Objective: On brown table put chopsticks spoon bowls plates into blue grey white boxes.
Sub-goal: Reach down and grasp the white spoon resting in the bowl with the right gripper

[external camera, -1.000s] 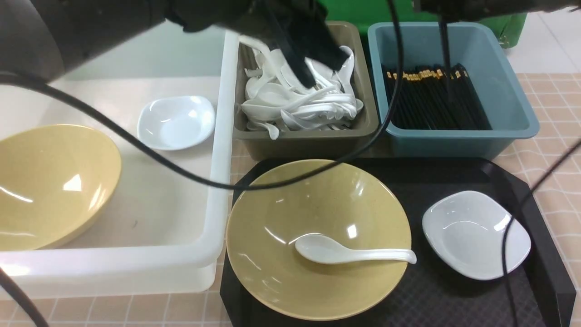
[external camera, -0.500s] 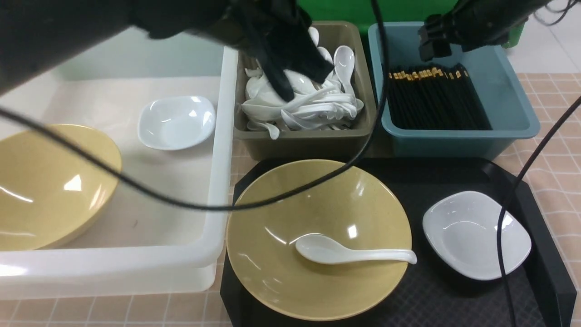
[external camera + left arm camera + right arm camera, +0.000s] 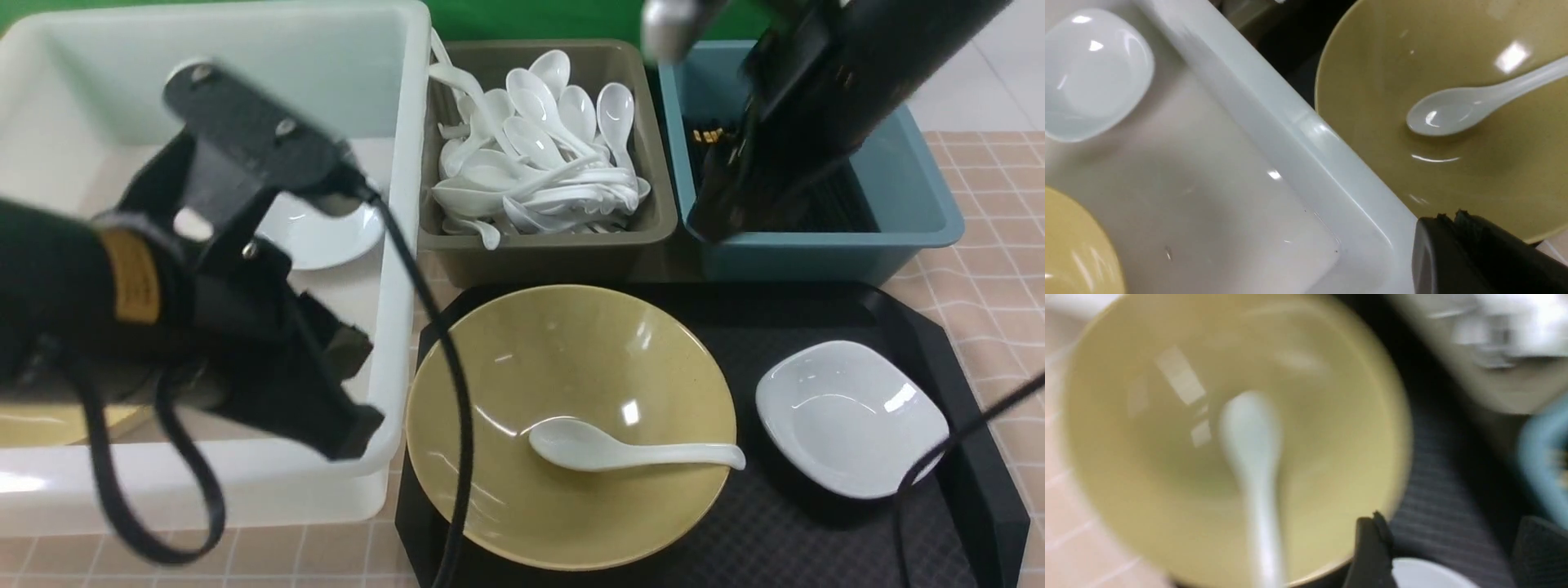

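Both arms have swung back from the bins. The spoon [image 3: 604, 447] lies in the yellow bowl [image 3: 555, 351] on the black tray [image 3: 816, 539], scoop near the centre, handle reaching the right rim. The bowl's left rim sits just beside the white tub [image 3: 400, 245]. The left gripper [image 3: 351, 429], pressed together and empty, hangs at that tub's near corner. The right gripper [image 3: 1453, 522], spread and empty, is above the tray beside the bowl.

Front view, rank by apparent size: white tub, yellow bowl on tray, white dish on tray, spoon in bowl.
white tub
yellow bowl
white dish
spoon, as long as the dish but slimmer
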{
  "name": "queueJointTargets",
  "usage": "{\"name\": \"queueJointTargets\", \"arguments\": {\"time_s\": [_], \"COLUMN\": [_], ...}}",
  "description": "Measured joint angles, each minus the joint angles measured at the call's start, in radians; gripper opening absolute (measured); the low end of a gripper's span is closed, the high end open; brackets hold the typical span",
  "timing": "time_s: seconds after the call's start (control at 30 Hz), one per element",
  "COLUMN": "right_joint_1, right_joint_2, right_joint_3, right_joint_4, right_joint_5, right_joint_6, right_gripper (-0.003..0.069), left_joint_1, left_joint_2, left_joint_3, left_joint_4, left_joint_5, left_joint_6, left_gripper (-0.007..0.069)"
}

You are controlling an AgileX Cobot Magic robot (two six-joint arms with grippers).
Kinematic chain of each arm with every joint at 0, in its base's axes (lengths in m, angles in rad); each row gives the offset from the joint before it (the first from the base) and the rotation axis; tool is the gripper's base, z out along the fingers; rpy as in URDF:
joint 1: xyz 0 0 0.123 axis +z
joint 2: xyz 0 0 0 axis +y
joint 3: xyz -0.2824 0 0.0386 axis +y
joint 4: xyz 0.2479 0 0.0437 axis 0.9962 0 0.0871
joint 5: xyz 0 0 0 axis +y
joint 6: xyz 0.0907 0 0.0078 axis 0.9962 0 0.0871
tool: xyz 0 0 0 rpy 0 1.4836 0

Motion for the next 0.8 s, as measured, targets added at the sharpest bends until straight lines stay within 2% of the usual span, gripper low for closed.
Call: {"name": "queueJointTargets", "arguments": {"time_s": [0.17, 0.27, 0.4, 0.53, 0.7, 0.8], "right_joint_1": [0.113, 0.141, 0.146, 0.146, 0.153, 0.153], "right_joint_2": [0.034, 0.075, 0.144, 0.216, 0.286, 0.301], "right_joint_3": [0.128, 0.143, 0.143, 0.143, 0.143, 0.143], "right_joint_4": [0.002, 0.002, 0.001, -0.001, -0.002, -0.016], "right_joint_5": [-0.006, -0.038, -0.118, -0.098, -0.041, -0.041], "right_joint_6": [-0.109, -0.139, -0.144, -0.144, -0.144, -0.144], "right_gripper": [0.0474, 0.0485, 0.0519, 0.0537, 0.0536, 0.0510], "left_joint_1": [0.000, 0.000, 0.000, 0.000, 0.000, 0.000], "left_joint_2": [-0.021, -0.021, -0.021, -0.021, -0.021, -0.021], "left_joint_3": [0.023, 0.024, 0.024, 0.032, 0.090, 0.127], "left_joint_4": [-0.020, -0.028, -0.055, -0.093, -0.110, -0.122], "left_joint_5": [-0.024, -0.026, -0.026, -0.012, -0.013, -0.046], "left_joint_6": [0.000, 0.001, 0.031, 0.080, 0.111, 0.108], "left_gripper": [0.0002, 0.0002, 0.0002, 0.0002, 0.0002, 0.0002]}}
